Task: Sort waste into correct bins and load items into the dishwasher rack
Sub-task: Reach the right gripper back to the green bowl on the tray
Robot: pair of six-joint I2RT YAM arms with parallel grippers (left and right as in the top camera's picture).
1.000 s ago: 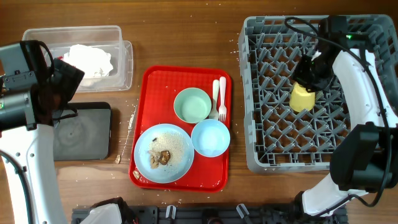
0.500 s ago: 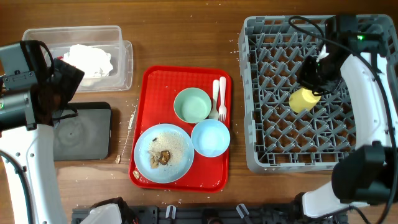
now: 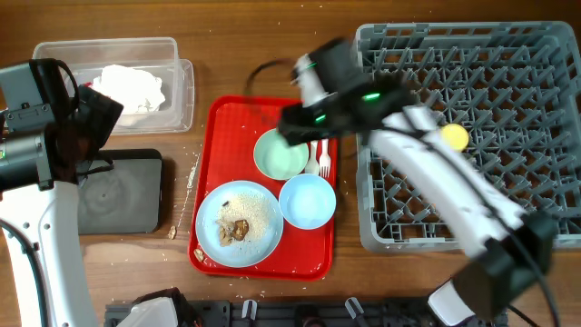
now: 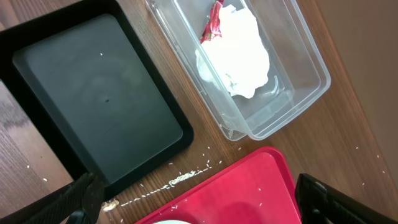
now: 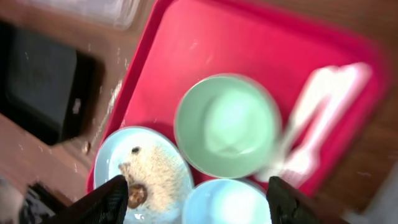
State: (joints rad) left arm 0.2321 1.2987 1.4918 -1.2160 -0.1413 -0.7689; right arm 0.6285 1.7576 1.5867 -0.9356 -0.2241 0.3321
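Both wide open, empty: right end effector [image 5: 203, 194] over green bowl [image 5: 227, 124] on red tray [image 3: 234, 123]; left end effector [image 4: 199, 205] near black tray [image 4: 93, 99] and tub [image 4: 309, 67]. Cup [image 3: 454, 137] in rack [image 3: 368, 227], napkins [image 4: 239, 53] in tub.

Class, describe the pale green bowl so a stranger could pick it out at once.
Beside the big grey rack lies a flat red tray. Of the three round dishes on it, the pale green bowl is uppermost in the overhead view, beside the white cutlery. It alone is green; the light blue bowl and crumb-strewn plate below it are blue.
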